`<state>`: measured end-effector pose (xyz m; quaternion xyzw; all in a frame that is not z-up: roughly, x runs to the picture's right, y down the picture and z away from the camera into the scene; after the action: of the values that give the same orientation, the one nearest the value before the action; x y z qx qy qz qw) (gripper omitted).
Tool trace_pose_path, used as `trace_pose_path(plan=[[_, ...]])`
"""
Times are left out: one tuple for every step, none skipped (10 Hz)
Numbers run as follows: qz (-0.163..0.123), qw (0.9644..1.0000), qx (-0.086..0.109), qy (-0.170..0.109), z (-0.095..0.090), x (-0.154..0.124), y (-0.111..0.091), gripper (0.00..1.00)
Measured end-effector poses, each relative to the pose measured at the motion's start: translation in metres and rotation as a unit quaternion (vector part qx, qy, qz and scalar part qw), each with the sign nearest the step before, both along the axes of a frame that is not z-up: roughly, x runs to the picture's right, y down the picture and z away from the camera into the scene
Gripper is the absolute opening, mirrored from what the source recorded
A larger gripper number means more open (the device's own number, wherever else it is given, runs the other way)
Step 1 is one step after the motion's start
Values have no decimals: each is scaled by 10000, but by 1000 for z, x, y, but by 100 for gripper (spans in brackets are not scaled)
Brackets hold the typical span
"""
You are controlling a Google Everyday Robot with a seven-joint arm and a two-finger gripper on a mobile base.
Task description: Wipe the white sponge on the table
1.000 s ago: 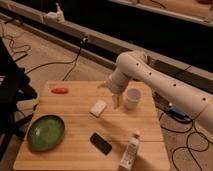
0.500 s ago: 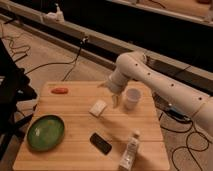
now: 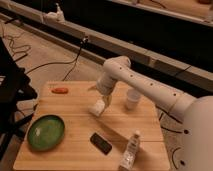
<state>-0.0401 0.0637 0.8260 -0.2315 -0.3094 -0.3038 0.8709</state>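
The tool, smooth white plastic, hangs at the matt white sponge; under it the counter is pale, matt wooden planks.

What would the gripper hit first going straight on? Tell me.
Likely the white sponge, lying right below the gripper, which points down at the table; whether they already touch is unclear.

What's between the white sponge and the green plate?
Only bare table between white sponge and green plate, camera view; the gripper is at the sponge.
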Motion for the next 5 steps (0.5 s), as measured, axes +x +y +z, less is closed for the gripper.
trace_pose_path(plan=[[-70,9999,-73,-47,9,-5,7,80],[-136,9997,-164,-121,21,-13,15,80],[-179,9993,-275,-175,32,-18,22,80],[-229,9988,-393,-198,42,-21,30,80],[-279,9976,-592,-210,56,-23,39,80]])
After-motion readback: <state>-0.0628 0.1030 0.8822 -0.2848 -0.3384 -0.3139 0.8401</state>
